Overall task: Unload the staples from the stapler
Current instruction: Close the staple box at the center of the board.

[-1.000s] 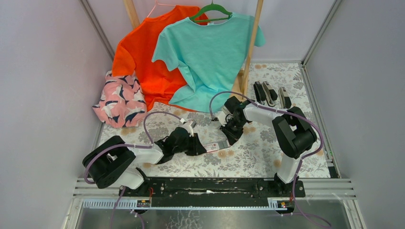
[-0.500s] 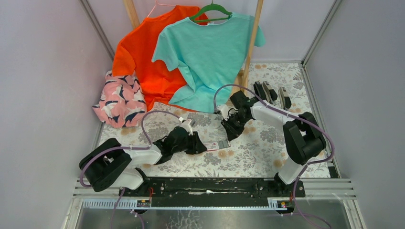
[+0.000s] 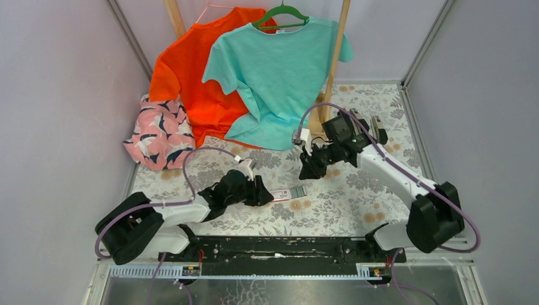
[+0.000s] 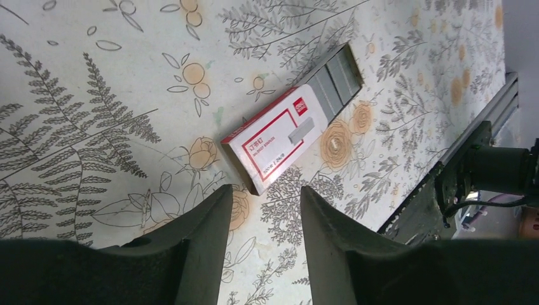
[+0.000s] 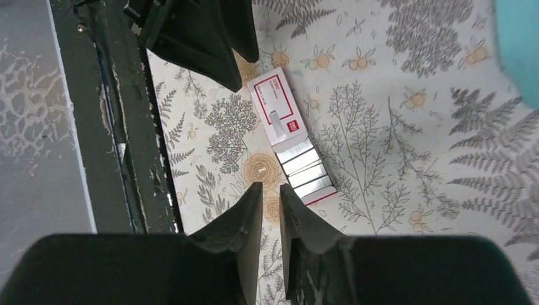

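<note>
Staples [image 4: 337, 79]: thin silver-grey metal strips, side by side in the pulled-out tray of a small white cardboard box with a red border [image 4: 279, 140]. The box lies flat on the table, just beyond the left gripper's fingertips and ahead of the right gripper. Neither gripper touches the staples.

Room: plain grey walls [image 3: 57, 95] on three sides. The table is covered by a white cloth printed with grey ferns and orange flowers [image 3: 356, 203]. A wooden clothes rack [image 3: 335, 63] stands at the far side, well beyond both grippers. It carries an orange t-shirt [image 3: 191, 82] and a teal t-shirt [image 3: 279, 76] on a green hanger [image 3: 283, 13]. A pink bird-print fabric bundle [image 3: 159, 133] sits far out to the left of the left gripper. A black mounting rail [image 3: 279, 248] runs along the near edge, behind both grippers.

Left gripper [image 3: 264, 192]: low over the cloth, fingers apart, nothing between them. Right gripper [image 3: 308, 170]: above the cloth and apart from the box, fingers barely apart. The thin slit shows cloth, and nothing is seen in it. Black staplers [image 3: 379, 132] sit behind the right gripper near the rack foot, partly hidden by the arm.
</note>
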{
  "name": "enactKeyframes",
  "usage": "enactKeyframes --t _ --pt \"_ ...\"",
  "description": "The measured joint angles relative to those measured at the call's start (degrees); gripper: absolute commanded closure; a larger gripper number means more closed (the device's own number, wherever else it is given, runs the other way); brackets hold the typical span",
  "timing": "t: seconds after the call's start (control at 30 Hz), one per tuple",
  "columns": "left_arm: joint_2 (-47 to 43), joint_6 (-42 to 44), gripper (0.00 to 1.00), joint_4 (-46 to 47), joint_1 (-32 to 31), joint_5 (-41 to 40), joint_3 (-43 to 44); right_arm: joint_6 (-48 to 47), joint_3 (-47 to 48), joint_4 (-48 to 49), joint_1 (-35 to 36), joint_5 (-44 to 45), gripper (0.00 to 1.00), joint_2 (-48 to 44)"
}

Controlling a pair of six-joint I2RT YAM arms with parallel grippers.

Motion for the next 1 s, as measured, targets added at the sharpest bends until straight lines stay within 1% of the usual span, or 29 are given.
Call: enactKeyframes --t 0.03,0.07,0.1,0.13,0.2,0.23,0.3,0.33,0.37,0.4,0.43,0.5,0.57,0.6,0.67,0.8,0.87,1.0 --pt "-1.05 0.33 0.48 -0.17 0.0 -0.28 -0.2 -0.7 -0.9 0.81 -0.04 -0.57 0.72 -2.03" --pt "-2.08 0.66 0.47 -0.28 0.0 -0.63 -0.37 -1.25 -1.77 1.68 -0.04 -0.66 0.6 -3.85" --pt "-3.21 0.98 0.44 -0.26 0.0 -0.85 -0.57 -1.64 -2.58 2.62 -0.04 -0.66 0.38 -5.44" --pt "-4.5 1.27 0.41 -0.2 0.0 -1.09 -0.83 -2.4 -3.93 4.26 -0.04 -0.59 0.29 -7.69" --pt "-6.84 1.79 0.33 0.28 0.0 -1.51 -1.51 -4.09 -5.64 6.01 -0.04 -0.76 0.22 -10.49" --pt "-8.28 2.08 0.25 1.01 0.0 -1.77 -2.21 -6.47 -6.01 6.08 -0.07 -1.6 0.2 -11.28" --pt "-10.91 2.6 0.09 2.91 0.0 -2.05 -4.09 -12.79 -6.1 5.33 -0.09 -4.22 0.11 -11.45" --pt "-12.52 2.64 0.06 4.48 0.0 -2.23 -5.57 -17.14 -6.1 4.37 -0.09 -5.86 0.06 -11.1" --pt "-13.97 2.78 0.07 5.53 0.0 -2.4 -6.88 -21.14 -6.34 3.52 -0.09 -7.17 0.04 -10.86" --pt "-15.47 2.56 0.11 7.17 0.02 -2.6 -8.52 -26.12 -7.08 2.64 -0.09 -8.46 0.05 -10.78" --pt "-17.09 2.34 0.15 8.59 0.04 -2.86 -10.25 -29.44 -7.91 2.23 -0.07 -9.2 0.08 -10.78" --pt "-19.28 1.79 0.23 9.66 0.13 -3.52 -12.35 -35.76 -10.19 1.95 0.26 -9.38 0.18 -10.64" --pt "-20.17 1.33 0.3 9.33 0.13 -4.52 -12.61 -39.98 -11.5 1.6 0.85 -8.07 0.26 -9.66" --pt "-20.24 1.2 0.36 8.96 0.15 -4.92 -12.33 -41.68 -11.72 1.46 1.29 -7.1 0.28 -8.85" --pt "-19.32 0.9 0.43 8.15 0.17 -5.35 -11.39 -44.83 -11.8 1.36 2.01 -4.15 0.34 -7.06" --pt "-14.69 0.09 0.49 8.15 0.17 -5.27 -10.23 -47.69 -12.33 1.84 2.29 1.79 0.47 -4.57" --pt "-11.08 -0.09 0.51 7.89 0.17 -5.03 -9.31 -47.87 -12.33 2.12 2.32 4.31 0.51 -3.19" --pt "-5.38 -0.28 0.54 7.43 0.17 -4.31 -7.1 -47.45 -12.5 3.34 2.4 9.16 0.55 -0.96"
